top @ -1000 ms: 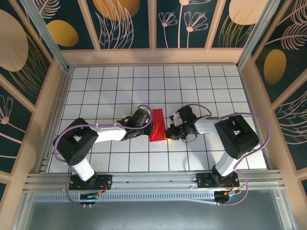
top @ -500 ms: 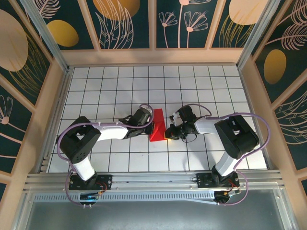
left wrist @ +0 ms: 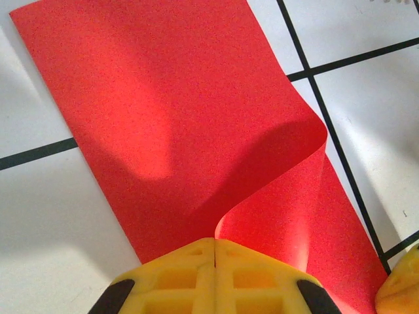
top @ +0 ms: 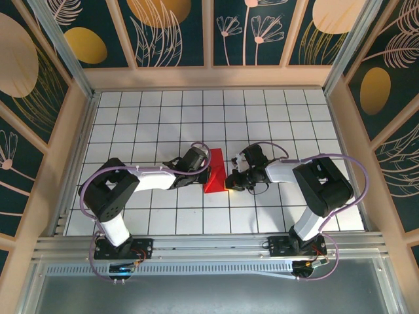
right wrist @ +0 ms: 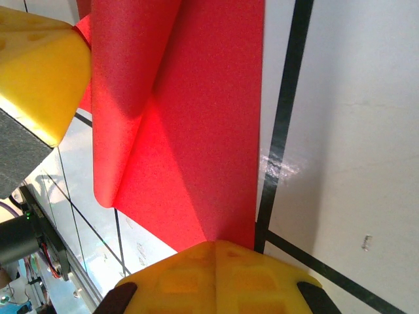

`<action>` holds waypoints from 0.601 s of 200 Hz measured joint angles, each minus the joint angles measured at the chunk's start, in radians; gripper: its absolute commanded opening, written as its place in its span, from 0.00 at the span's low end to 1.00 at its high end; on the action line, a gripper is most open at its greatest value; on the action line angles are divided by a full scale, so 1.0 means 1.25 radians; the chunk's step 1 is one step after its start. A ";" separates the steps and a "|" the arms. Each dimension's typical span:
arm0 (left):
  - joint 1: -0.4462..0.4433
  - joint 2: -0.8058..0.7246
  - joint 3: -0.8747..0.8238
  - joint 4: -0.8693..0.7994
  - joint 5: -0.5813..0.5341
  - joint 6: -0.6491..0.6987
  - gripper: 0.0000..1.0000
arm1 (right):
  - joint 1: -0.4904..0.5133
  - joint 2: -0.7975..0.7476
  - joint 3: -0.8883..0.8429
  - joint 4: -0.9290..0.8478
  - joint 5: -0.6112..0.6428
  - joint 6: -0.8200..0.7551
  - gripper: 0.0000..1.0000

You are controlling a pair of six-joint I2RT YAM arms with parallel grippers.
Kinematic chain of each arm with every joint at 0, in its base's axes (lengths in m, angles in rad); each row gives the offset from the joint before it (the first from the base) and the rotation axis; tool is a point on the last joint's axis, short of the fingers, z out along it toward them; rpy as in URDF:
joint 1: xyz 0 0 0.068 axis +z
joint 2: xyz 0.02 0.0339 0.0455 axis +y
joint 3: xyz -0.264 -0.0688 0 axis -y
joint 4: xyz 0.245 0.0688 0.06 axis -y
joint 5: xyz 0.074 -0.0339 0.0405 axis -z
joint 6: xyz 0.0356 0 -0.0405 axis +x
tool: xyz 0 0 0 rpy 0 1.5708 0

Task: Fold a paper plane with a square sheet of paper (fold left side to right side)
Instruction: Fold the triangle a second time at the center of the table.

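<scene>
- Your thin, bright red square sheet of paper [top: 215,171] lies on the white table with black grid lines [top: 150,118], between the two arms. From above it reads as a narrow, slightly slanted rectangle, so it is doubled over on itself rather than spread out square.
- Your left gripper [left wrist: 215,248] has its yellow pads pressed together. The raised layer of paper [left wrist: 183,118] runs straight into the seam between them, so I judge it is pinching that layer at its edge. The layer bows up in a soft curl and has no sharp crease yet.
- Your right gripper [right wrist: 215,252] is closed too, with its tips at the near end of the paper [right wrist: 196,131], by its right-hand edge. I cannot tell whether it pinches the sheet or only pins it to the table.
- Expect the sheet to be almost weightless and limp. It will sag, curl and spring back open until a crease is pressed in, and the curl in both wrist views shows that springiness.
- It will probably slide easily on the smooth tiles, so keep one end anchored whenever you drag the other.
- Take hold only at an edge or a corner, where a layer lifts clear of the table. The flat middle gives your pads nothing to get under.
- Pull gently and along the surface, because a pinched corner of paper this thin could tear or crumple.
</scene>
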 measured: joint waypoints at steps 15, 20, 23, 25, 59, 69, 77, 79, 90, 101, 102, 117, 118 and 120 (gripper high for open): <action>0.000 0.002 0.000 -0.001 -0.005 0.000 0.00 | 0.000 0.000 0.000 0.000 0.000 0.000 0.00; 0.000 0.003 0.000 -0.001 -0.006 0.000 0.00 | 0.000 0.000 0.000 0.000 0.000 0.000 0.00; 0.000 0.003 0.000 -0.001 -0.007 0.000 0.00 | 0.000 0.000 0.000 0.000 0.000 0.000 0.00; 0.000 0.004 0.000 -0.001 -0.008 0.000 0.00 | 0.000 0.000 0.000 0.000 0.000 0.000 0.00; 0.000 0.010 0.000 -0.001 -0.013 0.000 0.00 | 0.000 0.000 0.000 0.000 0.000 0.000 0.00; 0.000 0.012 0.000 -0.001 -0.013 0.000 0.00 | 0.000 0.000 0.000 0.000 0.000 0.000 0.00; 0.000 0.013 0.000 -0.001 -0.013 0.000 0.00 | 0.000 0.000 0.000 0.000 0.000 0.000 0.00; 0.000 0.013 0.000 -0.001 -0.013 0.000 0.00 | 0.000 0.000 0.000 0.000 0.000 0.000 0.00; 0.000 0.014 0.000 -0.001 -0.013 0.000 0.00 | 0.000 0.000 0.000 0.000 0.000 0.000 0.00; 0.000 0.015 0.000 -0.001 -0.013 0.000 0.00 | 0.000 0.000 0.000 0.000 0.000 0.000 0.00; 0.000 0.015 0.000 -0.001 -0.013 0.001 0.00 | 0.000 0.000 0.000 0.000 0.000 0.000 0.00; 0.000 0.018 0.002 0.000 -0.013 0.001 0.00 | 0.000 0.001 0.000 0.001 -0.001 0.000 0.00; 0.000 0.018 0.002 0.000 -0.013 0.002 0.00 | 0.000 0.001 0.000 0.001 -0.001 0.000 0.00; 0.000 0.018 0.003 0.000 -0.013 0.002 0.00 | 0.000 0.001 0.000 0.001 -0.001 0.000 0.00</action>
